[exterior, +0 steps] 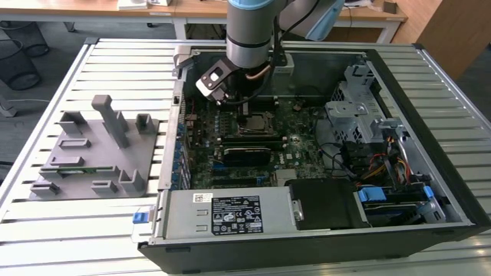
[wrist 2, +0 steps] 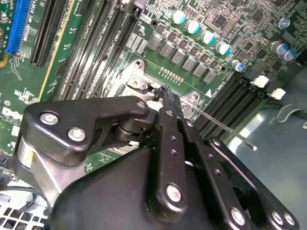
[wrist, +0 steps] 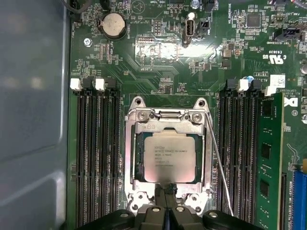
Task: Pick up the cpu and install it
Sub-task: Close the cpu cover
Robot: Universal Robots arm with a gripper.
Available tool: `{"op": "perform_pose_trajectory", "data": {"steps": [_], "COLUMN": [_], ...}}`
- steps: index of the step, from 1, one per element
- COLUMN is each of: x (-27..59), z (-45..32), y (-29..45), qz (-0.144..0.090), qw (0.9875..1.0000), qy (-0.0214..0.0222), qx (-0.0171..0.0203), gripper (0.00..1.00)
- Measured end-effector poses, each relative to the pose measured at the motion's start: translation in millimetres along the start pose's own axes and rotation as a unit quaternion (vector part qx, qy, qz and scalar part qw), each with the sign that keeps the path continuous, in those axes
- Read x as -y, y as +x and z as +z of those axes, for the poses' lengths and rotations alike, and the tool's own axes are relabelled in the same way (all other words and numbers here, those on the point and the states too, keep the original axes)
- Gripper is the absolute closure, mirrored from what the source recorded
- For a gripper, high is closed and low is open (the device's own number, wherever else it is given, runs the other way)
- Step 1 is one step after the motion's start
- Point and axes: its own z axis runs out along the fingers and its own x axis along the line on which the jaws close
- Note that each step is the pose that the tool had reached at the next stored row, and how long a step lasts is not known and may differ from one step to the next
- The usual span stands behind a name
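First wrist view: the cpu (wrist: 170,155) lies flat and square in the socket (wrist: 132,158) near the middle of the motherboard (wrist: 158,72), silvery top up. The socket's metal frame surrounds all four of its edges. So the pick-up and the placing look done.

The gripper (wrist: 168,191) is at the socket edge nearest the camera, just beside the chip. Its fingers are pressed together and nothing shows between them. In the second wrist view the gripper (wrist 2: 162,93) tapers to a closed tip over the same socket rim.

The thin wire lever (wrist: 218,158) runs slantwise from one socket corner out over the neighbouring memory slots (wrist: 96,153). In the second wrist view the lever's (wrist 2: 230,136) free end stands clear of the board. By that I judge it is not yet hooked down, so locking the chip is what remains.

In the exterior view the arm (exterior: 249,34) reaches down into the open computer case (exterior: 429,115), towards its far edge.
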Motion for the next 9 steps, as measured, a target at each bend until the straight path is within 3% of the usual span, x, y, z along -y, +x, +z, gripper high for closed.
{"op": "perform_pose_trajectory", "data": {"steps": [9], "x": [-0.4], "z": [-3.1], "y": [0.1], "qz": [0.0], "qw": [1.0], "qy": [-0.0003], "qx": [0.0001], "gripper": [0.89]}}
